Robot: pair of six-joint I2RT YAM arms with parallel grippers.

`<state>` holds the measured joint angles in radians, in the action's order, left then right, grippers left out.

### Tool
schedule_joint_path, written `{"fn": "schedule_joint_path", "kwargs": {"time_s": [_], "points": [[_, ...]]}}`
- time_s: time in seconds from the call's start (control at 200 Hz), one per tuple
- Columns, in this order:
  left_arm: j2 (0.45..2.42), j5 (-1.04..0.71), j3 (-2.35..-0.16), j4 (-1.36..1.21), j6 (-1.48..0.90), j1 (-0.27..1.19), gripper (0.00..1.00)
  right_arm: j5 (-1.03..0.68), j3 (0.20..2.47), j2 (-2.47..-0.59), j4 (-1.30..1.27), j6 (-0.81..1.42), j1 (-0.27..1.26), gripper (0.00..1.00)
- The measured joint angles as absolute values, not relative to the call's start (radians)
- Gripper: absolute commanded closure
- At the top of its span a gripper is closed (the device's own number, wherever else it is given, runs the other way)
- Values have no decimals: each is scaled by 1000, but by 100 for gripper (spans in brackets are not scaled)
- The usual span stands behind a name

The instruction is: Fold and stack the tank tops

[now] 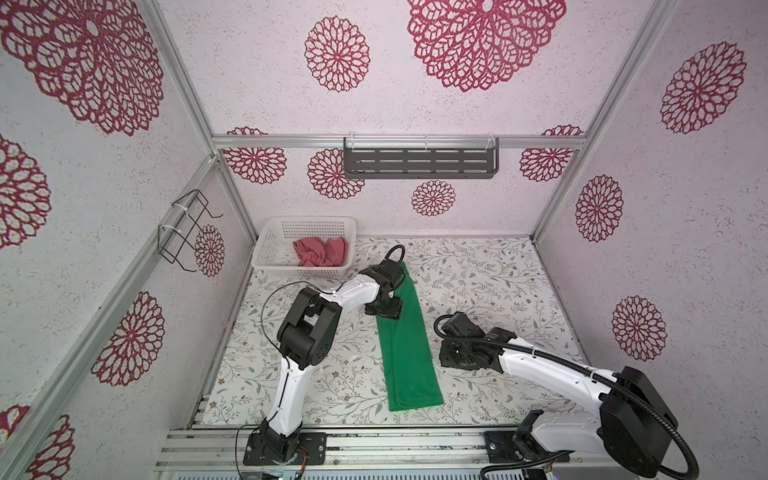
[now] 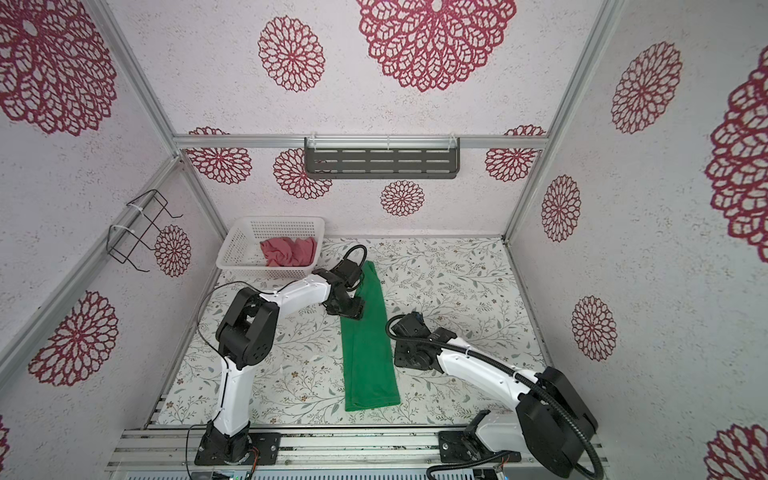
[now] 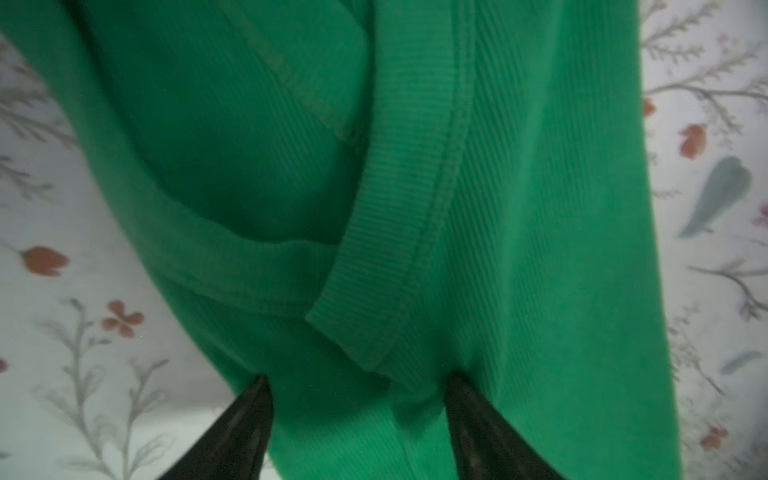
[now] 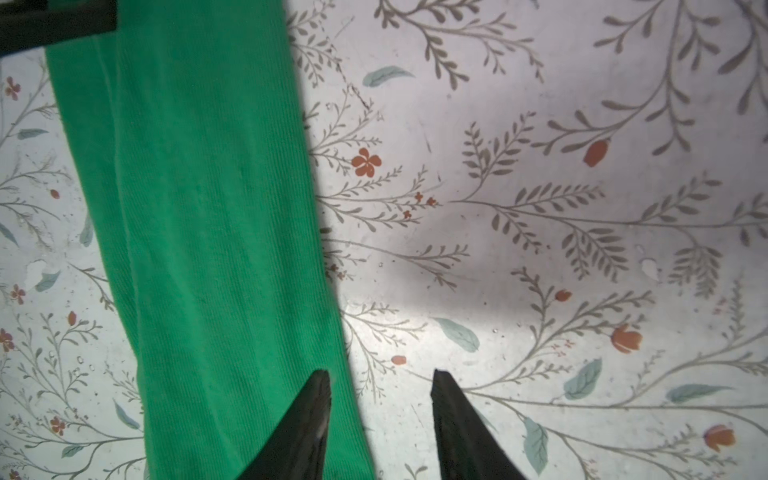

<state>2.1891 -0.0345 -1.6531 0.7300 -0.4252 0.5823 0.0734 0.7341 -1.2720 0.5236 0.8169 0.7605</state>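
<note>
**One top half-folded, the other waiting in the basket**

The green tank top (image 1: 409, 345) lies on the tabletop (image 1: 498, 282) as a long narrow strip, folded lengthwise only. My left claw (image 3: 357, 378) hangs over its strap end, jaws apart, gripping nothing. My right claw (image 4: 380, 372) straddles its side edge, likewise parted and empty. The rose-red tank top (image 1: 320, 251) sits crumpled in the white basket (image 1: 307, 219). I judge that the crosswise folds, the whole second top and the stacking remain.

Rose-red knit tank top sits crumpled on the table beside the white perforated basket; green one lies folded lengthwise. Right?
No: the rose-red knit tank top lies crumpled inside the white perforated plastic basket, per both top views. Bright green tank top: correct.
</note>
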Motion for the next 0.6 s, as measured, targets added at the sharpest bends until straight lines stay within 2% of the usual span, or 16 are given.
{"fn": "schedule_joint_path", "kwargs": {"time_s": [0.355, 0.415, 0.525, 0.6], "points": [[2387, -75, -1953, 725, -450, 512, 29, 25, 678, -1267, 518, 793, 713, 55], [2390, -78, -1961, 724, -445, 504, 23, 9, 677, -1266, 512, 783, 710, 54], [2361, -70, -1925, 721, -429, 507, 6, -57, 662, -1254, 465, 781, 710, 52], [2294, -47, -1844, 731, -417, 517, 0, -103, 635, -1241, 420, 790, 720, 51]]}}
